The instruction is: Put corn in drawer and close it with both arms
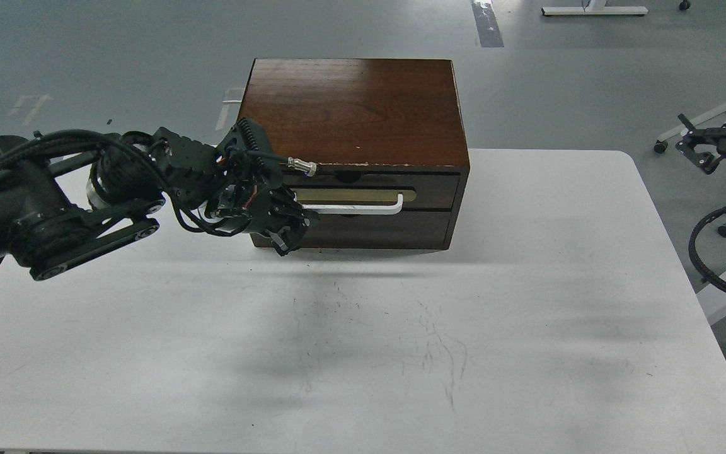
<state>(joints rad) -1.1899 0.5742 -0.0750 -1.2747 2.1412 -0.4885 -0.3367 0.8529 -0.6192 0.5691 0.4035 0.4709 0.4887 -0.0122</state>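
The drawer of the dark brown wooden box sits pushed in, its front level with the box face, and its white bar handle shows. My left gripper rests against the left end of the drawer front, beside the handle's left end. Its dark fingers cannot be told apart. My right gripper hangs off the table at the far right edge, with its fingers spread and nothing between them. The corn is out of view.
The box stands at the back middle of the white table. The plain dark panel lies below the drawer. Black cables and a white wheeled stand are on the floor to the right.
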